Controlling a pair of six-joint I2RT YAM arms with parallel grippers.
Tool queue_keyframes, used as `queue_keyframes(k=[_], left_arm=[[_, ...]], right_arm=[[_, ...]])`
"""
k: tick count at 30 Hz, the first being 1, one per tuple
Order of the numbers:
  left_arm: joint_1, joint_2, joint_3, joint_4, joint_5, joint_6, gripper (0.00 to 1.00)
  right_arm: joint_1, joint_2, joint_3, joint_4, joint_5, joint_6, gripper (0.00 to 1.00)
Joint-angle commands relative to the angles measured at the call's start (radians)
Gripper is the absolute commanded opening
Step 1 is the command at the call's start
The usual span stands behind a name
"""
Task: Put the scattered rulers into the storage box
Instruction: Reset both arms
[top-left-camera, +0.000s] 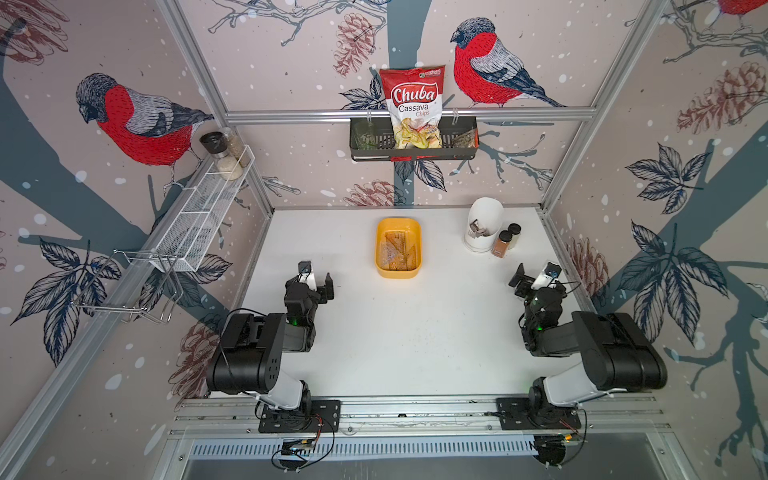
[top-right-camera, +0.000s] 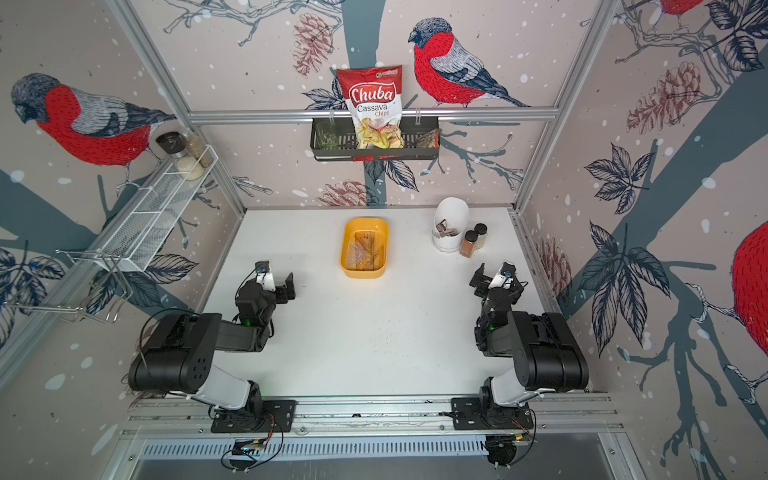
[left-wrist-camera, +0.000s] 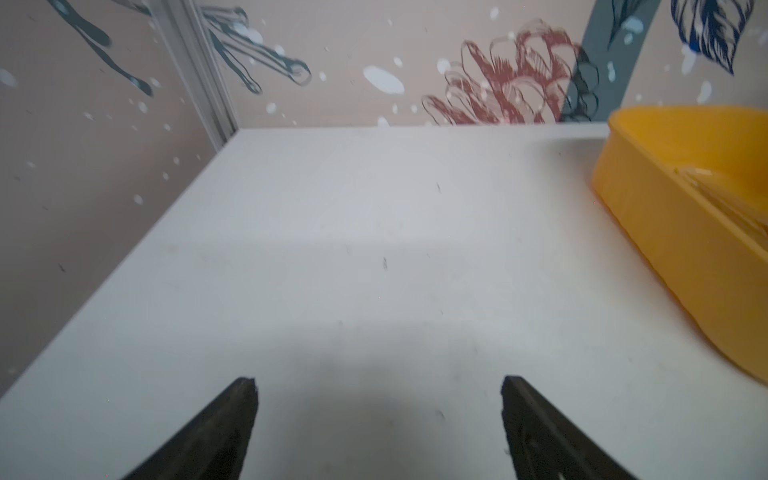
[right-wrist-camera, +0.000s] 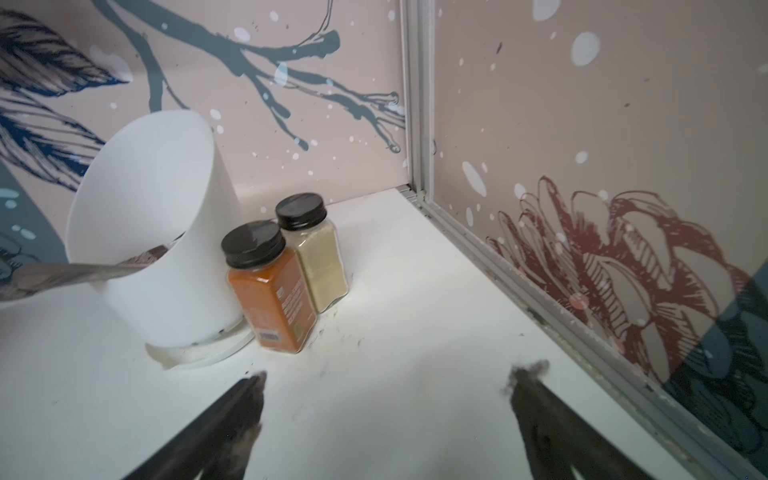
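Rulers (top-left-camera: 397, 249) piled inside yellow box (top-left-camera: 397, 272), left fingers (left-wrist-camera: 216, 436) spread above desk (left-wrist-camera: 374, 249) near box, right fingers (right-wrist-camera: 224, 428) spread, well apart from it

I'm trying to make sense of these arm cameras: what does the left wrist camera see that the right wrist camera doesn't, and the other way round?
Only the left wrist view: the yellow storage box, with rulers lying inside it.
Only the right wrist view: a white pot with a metal utensil handle sticking out, and an orange spice jar and a pale spice jar beside it.
Both: the white table, the patterned wall, and each arm's own claw, open and empty: the left claw and the right claw.
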Motion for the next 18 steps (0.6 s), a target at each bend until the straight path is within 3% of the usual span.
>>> queue_keyframes(k=[1,8,12,18], left_arm=[[0.006,0.005,0.011,0.061,0.029,-0.023,0.95],[0.006,-0.002,0.018,0.047,0.028,-0.020,0.95],[0.006,0.001,0.021,0.040,0.028,-0.020,0.95],[0.006,-0.014,0.005,0.055,0.028,-0.020,0.96]], right_arm=[[0.027,0.009,-0.006,0.049,0.027,-0.005,1.00],[0.017,-0.003,0.016,-0.010,0.005,0.005,1.00],[-0.004,0.032,0.067,-0.075,-0.148,-0.033,0.99],[-0.018,-0.005,0.035,-0.057,-0.163,-0.020,1.00]])
